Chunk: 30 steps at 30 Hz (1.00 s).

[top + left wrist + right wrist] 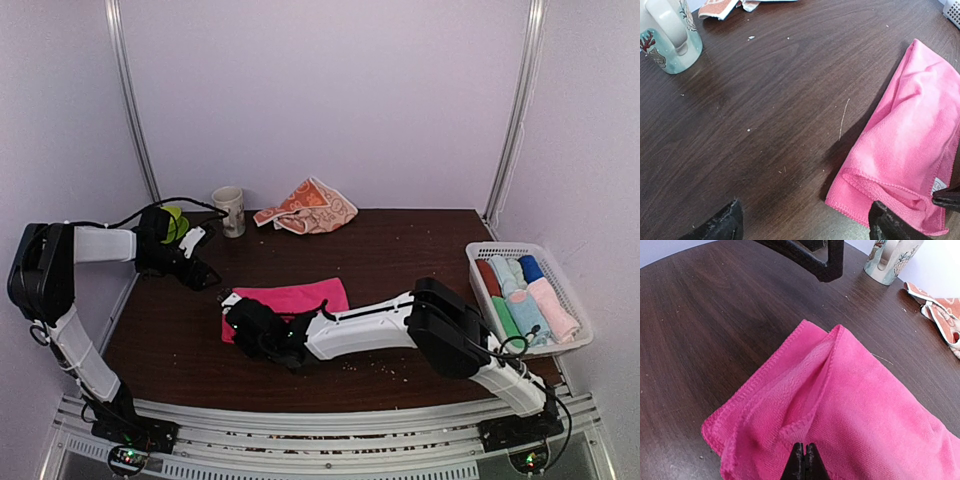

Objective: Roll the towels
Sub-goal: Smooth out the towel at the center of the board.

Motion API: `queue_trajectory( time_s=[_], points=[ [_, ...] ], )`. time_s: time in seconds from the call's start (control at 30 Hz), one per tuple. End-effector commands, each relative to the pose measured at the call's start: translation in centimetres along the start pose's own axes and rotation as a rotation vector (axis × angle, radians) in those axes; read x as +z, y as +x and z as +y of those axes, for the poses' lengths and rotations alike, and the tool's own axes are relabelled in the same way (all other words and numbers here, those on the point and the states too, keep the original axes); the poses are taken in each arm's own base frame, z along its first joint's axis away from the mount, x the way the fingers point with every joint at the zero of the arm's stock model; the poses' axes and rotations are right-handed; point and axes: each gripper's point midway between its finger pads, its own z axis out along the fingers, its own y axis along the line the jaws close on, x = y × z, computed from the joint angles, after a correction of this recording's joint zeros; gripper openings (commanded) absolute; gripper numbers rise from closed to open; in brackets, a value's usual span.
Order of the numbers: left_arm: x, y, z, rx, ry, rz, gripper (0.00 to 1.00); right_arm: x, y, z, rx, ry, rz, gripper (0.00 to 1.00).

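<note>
The mug [230, 211] stands upright at the back of the dark wooden table [420, 250], and its handle shows in the left wrist view. Just to the right of the mug, the orange towel [310, 207] with white prints lies crumpled in a loose heap by the table's back edge, not rolled. Nearer the arms than the mug, and a little to its right, the pink towel [300, 297] lies on the table. It is folded over on itself with its long side running left to right, and it is also unrolled.

The right gripper [805, 462] is stretched across the table to the end of the pink towel that lies nearest in front of the mug. Its fingers are pressed together with hardly a gap. A raised ridge of pink cloth runs straight into the tips, so they pinch the towel's upper layer, and the fabric around them is wrinkled and lifted off the flat.

The left gripper [805, 227] hangs over bare table in front of the mug, between the mug and the pink towel, touching neither. Its fingers are spread wide with nothing between them. In its own wrist view, the towel's hemmed corner lies just beside one fingertip.

Far to the right of the mug, at the table's right edge, a white slotted basket [505, 247] holds rolled cloths [520, 295] in dark red, green, light blue and pale pink, packed side by side.
</note>
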Motion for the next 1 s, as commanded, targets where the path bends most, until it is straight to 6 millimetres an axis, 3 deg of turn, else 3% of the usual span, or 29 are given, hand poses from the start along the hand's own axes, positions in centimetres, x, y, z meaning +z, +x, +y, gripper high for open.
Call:
queue_trajectory(
  time_s=[0.0, 0.27, 0.37, 0.57, 0.97],
  points=[
    [-0.5, -0.9, 0.2, 0.008, -0.006, -0.040, 0.88, -3.6, -4.8, -1.4, 0.025, 0.008, -0.092, 0.00],
    [-0.5, -1.0, 0.5, 0.025, -0.016, -0.032, 0.91, -4.7, -4.9, -1.1, 0.011, -0.047, -0.081, 0.00],
    [-0.5, -0.9, 0.5, 0.025, -0.011, -0.030, 0.93, -3.9, -4.3, -0.6, -0.004, -0.054, -0.062, 0.20],
    [-0.6, -1.0, -0.1, 0.038, 0.014, -0.043, 0.95, -2.3, -2.8, 0.4, -0.030, -0.059, -0.037, 0.33],
    [-0.1, 0.1, -1.0, 0.034, 0.051, -0.039, 0.95, 0.7, 0.2, 0.6, -0.084, 0.014, -0.024, 0.35]
  ],
)
